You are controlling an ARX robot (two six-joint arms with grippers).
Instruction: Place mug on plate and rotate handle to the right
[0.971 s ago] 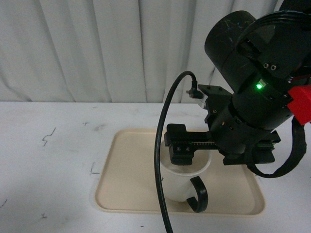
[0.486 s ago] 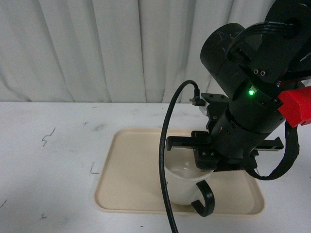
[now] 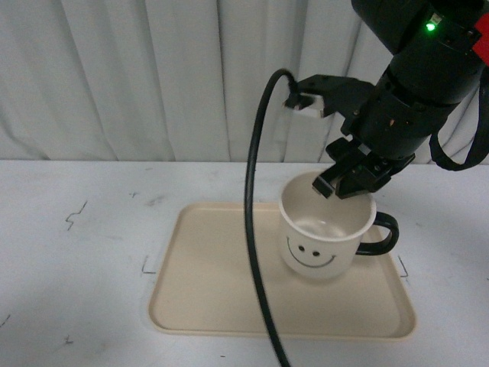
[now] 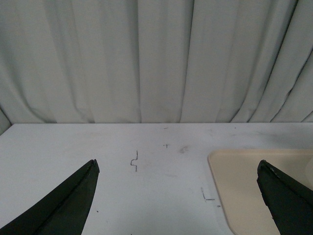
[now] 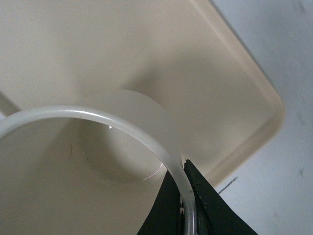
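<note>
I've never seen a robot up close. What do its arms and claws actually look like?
The right arm is black, built from chunky rounded cylinders, with a small green light, a red part and a thick black cable running from it. The left gripper shows two black wedge-shaped fingers that taper to points.

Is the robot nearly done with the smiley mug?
Nearly. Done: the mug looks set on the plate, and its handle points right. In hand: the right claw pinches the rim. Left to do: open the claw and lift away.
</note>
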